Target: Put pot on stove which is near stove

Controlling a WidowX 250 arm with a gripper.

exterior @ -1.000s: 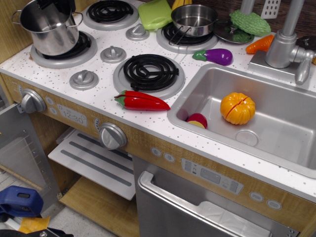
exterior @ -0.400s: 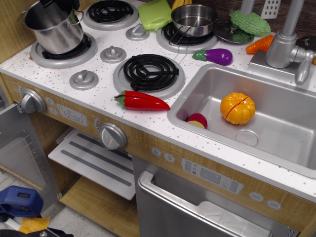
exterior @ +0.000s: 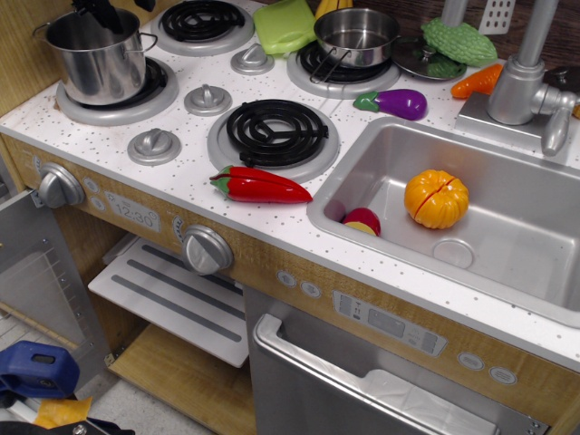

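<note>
1. A tall steel pot (exterior: 93, 62) stands upright on the front-left coil burner of the white speckled stove (exterior: 181, 136), its two loop handles pointing left and right.
2. The dark gripper (exterior: 107, 9) shows only as a black shape at the top edge, right over the pot's rim; it is open and has released the rim.
3. The front-right burner (exterior: 276, 131) and the back-left burner (exterior: 201, 20) are bare black coils in grey rings.
4. A shallower steel pan (exterior: 355, 36) with a wire handle sits on the back-right burner, just beside a green sponge-like block (exterior: 285, 25).
5. Silver knobs (exterior: 207, 98) stud the cooktop between the burners.
6. A red chili pepper (exterior: 261, 185) lies at the front edge of the stove, just below the front-right burner.
7. A purple eggplant (exterior: 395, 102) lies between the pan and the steel sink (exterior: 507, 227).
8. In the sink, an orange pumpkin (exterior: 436, 198) rests near the drain, and a red-and-yellow toy piece (exterior: 361, 220) lies in the near-left corner.
9. A grey faucet (exterior: 524, 77) rises behind the sink, with an orange carrot (exterior: 477, 80) and a green knobbly vegetable (exterior: 460, 41) to its left.
</note>
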